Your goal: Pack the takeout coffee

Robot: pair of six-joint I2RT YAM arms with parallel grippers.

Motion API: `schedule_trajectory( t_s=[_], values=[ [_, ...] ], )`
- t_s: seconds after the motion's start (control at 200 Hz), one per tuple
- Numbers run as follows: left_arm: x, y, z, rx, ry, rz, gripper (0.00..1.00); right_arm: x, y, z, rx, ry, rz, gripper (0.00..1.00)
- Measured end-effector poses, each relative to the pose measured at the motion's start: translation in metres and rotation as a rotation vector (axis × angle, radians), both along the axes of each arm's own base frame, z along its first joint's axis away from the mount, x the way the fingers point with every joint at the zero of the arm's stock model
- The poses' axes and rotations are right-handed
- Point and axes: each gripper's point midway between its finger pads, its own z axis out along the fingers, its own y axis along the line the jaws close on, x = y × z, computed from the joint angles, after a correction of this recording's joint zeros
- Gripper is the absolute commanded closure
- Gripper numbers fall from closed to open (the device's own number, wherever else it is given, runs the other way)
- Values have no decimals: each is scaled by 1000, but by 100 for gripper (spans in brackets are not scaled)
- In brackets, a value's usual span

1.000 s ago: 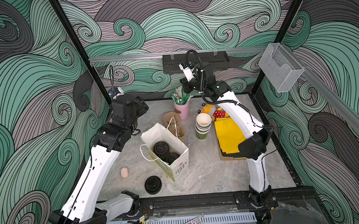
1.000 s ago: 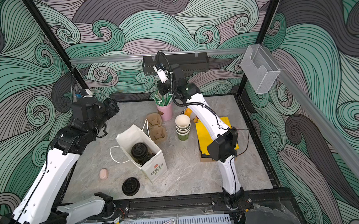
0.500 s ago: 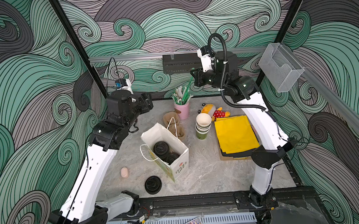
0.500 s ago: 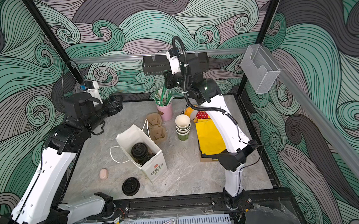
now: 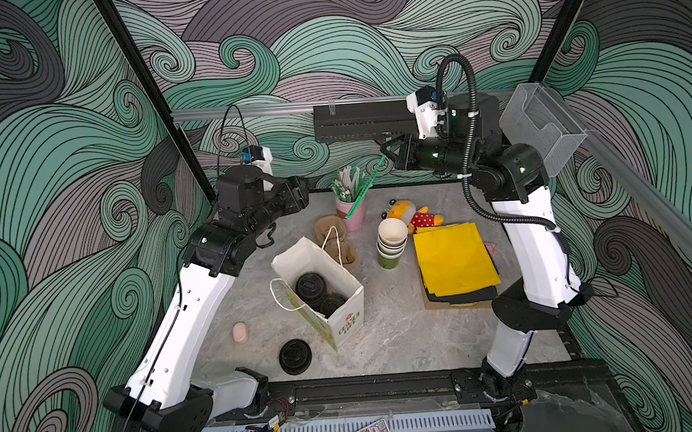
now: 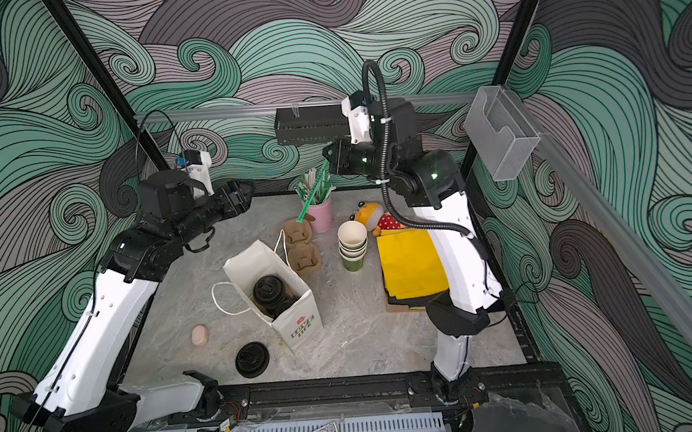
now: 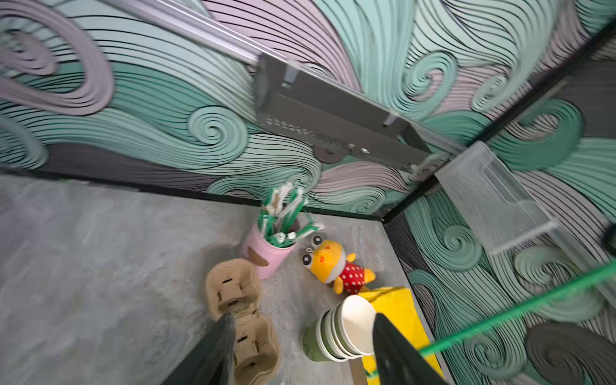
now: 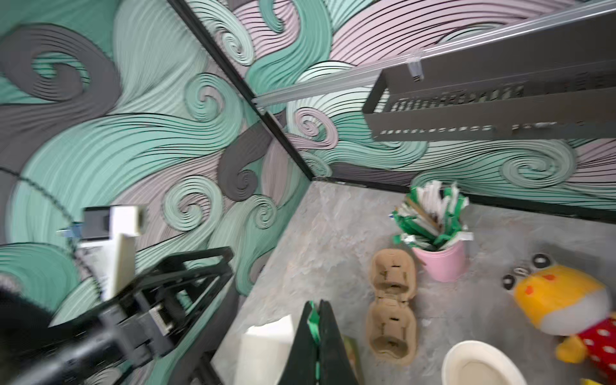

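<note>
Two grippers are up in the air over the back of the table (image 5: 387,347). The right gripper (image 5: 385,149) is squeezed tight on a thin green straw (image 5: 365,188). Its two fingers press flat on the top end of the straw. In the right wrist view a bit of green peeks out between them. The straw slants down from the fingers toward the pink pot (image 5: 355,218), which is full of more straws. I cannot tell if the low end of the straw touches anything.

The left gripper (image 5: 303,191) is spread wide and holds nothing. In the left wrist view its two dark fingers (image 7: 220,350) stand far from each other. It touches nothing.

The coffee is in the white paper bag (image 5: 343,321), which stands open in the middle of the table. In both top views two black lids show inside it, side by side: the first lidded cup (image 5: 311,286) and the second lidded cup (image 5: 331,303). The bag walls hide the sides of the cups, so their colours cannot be seen. Both grippers are well apart from the bag.

A stack of bare cups (image 5: 392,239) stands near the bag. One loose black lid (image 5: 295,356) lies flat on the table just in front of the bag.
</note>
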Motion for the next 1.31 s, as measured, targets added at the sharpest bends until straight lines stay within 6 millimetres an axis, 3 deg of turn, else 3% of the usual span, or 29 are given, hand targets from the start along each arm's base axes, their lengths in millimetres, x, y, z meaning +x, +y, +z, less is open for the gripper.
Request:
schedule_trajectory(
  t_s=[0.12,0.305,0.47,0.65,0.885,1.116,1.306],
  values=[
    [-26,34,3,-8,44,141,30,-35,12,19,82,-11,130,100],
    [-76,64,-2,-27,158,226,23,-76,39,11,46,-21,286,100],
    [-124,66,-37,-75,323,184,18,-92,81,-20,-81,-15,401,100],
    [-157,47,-78,-188,482,87,18,-107,118,-82,-258,60,497,100],
    [-169,29,-114,-248,620,33,33,-132,148,-148,-465,115,583,100],
    [-173,24,-126,-263,662,13,64,-143,185,-211,-589,199,652,100],
    [-176,25,-129,-253,671,6,84,-141,197,-246,-652,247,653,100]
  ],
)
